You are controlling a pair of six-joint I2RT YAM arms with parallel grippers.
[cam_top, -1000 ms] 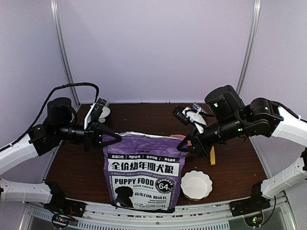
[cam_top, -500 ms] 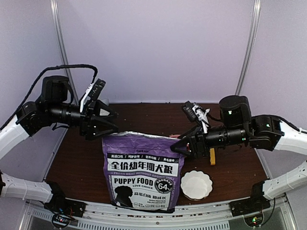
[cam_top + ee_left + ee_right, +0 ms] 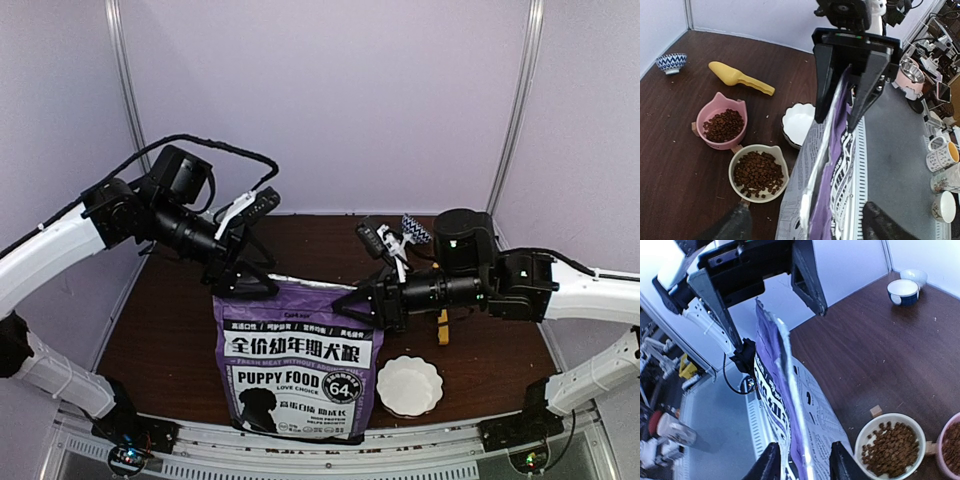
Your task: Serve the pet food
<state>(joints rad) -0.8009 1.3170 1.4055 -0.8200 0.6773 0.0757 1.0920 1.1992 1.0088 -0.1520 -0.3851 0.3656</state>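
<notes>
at the near middle of the table [image 3: 160, 340]: 1 purple bag [image 3: 300, 370], upright, label toward the arm bases, top seam running left to right.
- left gripper [image 3: 250, 287]: fingers spread, straddling the seam's left end; no pinch visible.
- right gripper [image 3: 358, 306]: fingers spread likewise at the seam's right end, facing the left gripper along the seam.
- pet food [image 3: 757, 172]: loose kibble in 2 lots, 1 in a cream bowl [image 3: 760, 148], 1 in a pink bowl [image 3: 720, 102], both just behind the bag, lower than either gripper.
- white bowl [image 3: 410, 385]: empty, right of the bag.
- judgement: the seam's long axis joins the 2 grippers, so each would close on its own end. the pink bowl seems nearer the right arm.
</notes>
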